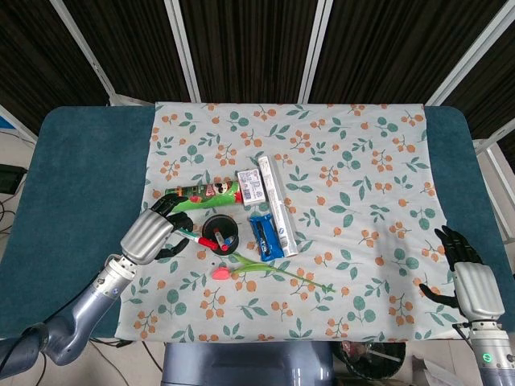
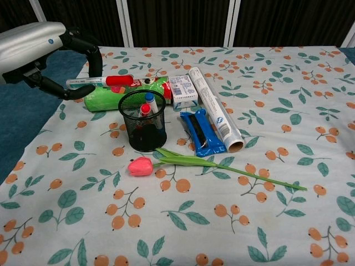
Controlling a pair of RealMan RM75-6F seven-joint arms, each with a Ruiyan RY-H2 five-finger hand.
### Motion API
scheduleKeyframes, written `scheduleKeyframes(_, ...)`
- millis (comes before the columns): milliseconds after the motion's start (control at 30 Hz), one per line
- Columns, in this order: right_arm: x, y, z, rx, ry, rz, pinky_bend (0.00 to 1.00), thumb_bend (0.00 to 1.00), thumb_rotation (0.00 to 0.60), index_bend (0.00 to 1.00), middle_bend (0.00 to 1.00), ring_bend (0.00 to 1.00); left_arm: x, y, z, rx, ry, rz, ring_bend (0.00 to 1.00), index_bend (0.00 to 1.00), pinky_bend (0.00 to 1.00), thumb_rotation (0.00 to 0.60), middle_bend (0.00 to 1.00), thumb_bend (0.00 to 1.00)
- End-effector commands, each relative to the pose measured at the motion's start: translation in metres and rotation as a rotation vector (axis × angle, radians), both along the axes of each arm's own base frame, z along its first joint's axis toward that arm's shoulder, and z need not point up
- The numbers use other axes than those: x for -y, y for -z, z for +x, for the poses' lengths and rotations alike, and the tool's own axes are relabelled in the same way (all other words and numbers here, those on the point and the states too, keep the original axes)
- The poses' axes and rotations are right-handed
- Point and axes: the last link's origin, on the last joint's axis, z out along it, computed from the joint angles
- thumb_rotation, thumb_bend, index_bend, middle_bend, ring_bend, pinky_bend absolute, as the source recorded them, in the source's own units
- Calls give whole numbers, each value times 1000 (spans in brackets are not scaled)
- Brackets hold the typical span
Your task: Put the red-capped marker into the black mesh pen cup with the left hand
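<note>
My left hand [image 1: 151, 234] pinches the red-capped marker [image 2: 105, 81] by its white barrel, holding it level above the table. Its red cap [image 1: 206, 241] points right, toward the black mesh pen cup [image 2: 143, 122], and reaches past the cup's left rim [image 1: 211, 231]. The cup stands upright on the flowered cloth with two pens in it, one blue-capped and one red-capped. In the chest view the left hand [image 2: 47, 47] is at the top left, behind and to the left of the cup. My right hand [image 1: 469, 280] hovers at the table's right edge, fingers apart and holding nothing.
A green snack can [image 2: 108, 95] lies behind the cup, under the marker. A white box [image 2: 183, 91], a foil roll [image 2: 217, 113] and a blue packet [image 2: 201, 133] lie to the cup's right. A pink tulip [image 2: 140, 165] with a long stem lies in front.
</note>
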Motion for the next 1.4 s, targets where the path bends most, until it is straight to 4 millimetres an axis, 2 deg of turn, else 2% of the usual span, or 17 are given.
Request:
scheduleKeyframes(33,0,0,0,1,0,0,177,233,600,31,0,0,1,1,0,6,2,-2,146,554,158,600,513,389)
scheduleKeyframes(1000,0,0,0,-2,2,4,177,234,600,31,0,0,0,3,7,38,0,-15,146,554,158,600,515,383)
scheduleKeyframes(1267,0,0,0,0,4,4,176,234,600,31,0,0,-2,7,21,199,-62,-113,147,554,158,600,516,378)
scheduleKeyframes(1400,1,1,0,4,7,7,177,233,600,31,0,0,-7,12,36,332,-106,-183,147,554,158,600,516,376)
